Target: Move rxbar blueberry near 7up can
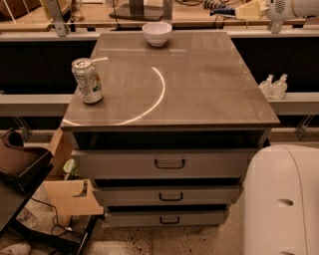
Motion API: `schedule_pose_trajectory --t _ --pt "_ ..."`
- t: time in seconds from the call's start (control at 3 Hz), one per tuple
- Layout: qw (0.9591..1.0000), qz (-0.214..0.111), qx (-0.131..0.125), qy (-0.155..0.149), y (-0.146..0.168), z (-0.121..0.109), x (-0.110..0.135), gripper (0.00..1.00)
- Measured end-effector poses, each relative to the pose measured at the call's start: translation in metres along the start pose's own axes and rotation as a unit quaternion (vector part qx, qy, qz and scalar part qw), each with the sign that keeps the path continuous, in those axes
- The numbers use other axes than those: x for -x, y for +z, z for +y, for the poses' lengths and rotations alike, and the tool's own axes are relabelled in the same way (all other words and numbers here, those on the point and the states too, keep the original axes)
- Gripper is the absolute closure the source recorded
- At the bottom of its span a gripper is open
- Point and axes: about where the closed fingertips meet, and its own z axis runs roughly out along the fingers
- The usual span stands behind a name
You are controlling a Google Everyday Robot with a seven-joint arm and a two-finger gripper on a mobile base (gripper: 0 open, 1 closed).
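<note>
The 7up can (87, 80), silver with a white and green label, stands upright near the left edge of the table top (199, 89). My gripper (239, 10) is at the top right of the view, raised above and behind the table's back right corner. It is shut on the rxbar blueberry (222, 11), a small dark blue wrapper that sticks out to the left of the fingers. The bar is far from the can, across the whole width of the table.
A white bowl (157, 33) sits at the back middle of the table. Three drawers (169, 163) are below the top. Two small bottles (274, 85) stand on a ledge to the right. My white base (284, 199) fills the lower right. A cardboard box (70, 196) lies lower left.
</note>
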Motion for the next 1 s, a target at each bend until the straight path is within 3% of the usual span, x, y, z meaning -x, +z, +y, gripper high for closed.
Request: schedule_pose_trajectory --t 0.33,0.67,1.0 --pt "1.0 0.0 0.0 0.0 0.0 0.0 0.0 1.0" --pt "0.9997 0.023 0.0 -0.011 0.006 0.005 -0.005 1.0" --pt "0.9965 0.078 -0.013 -0.027 -0.003 0.013 -0.014 1.0"
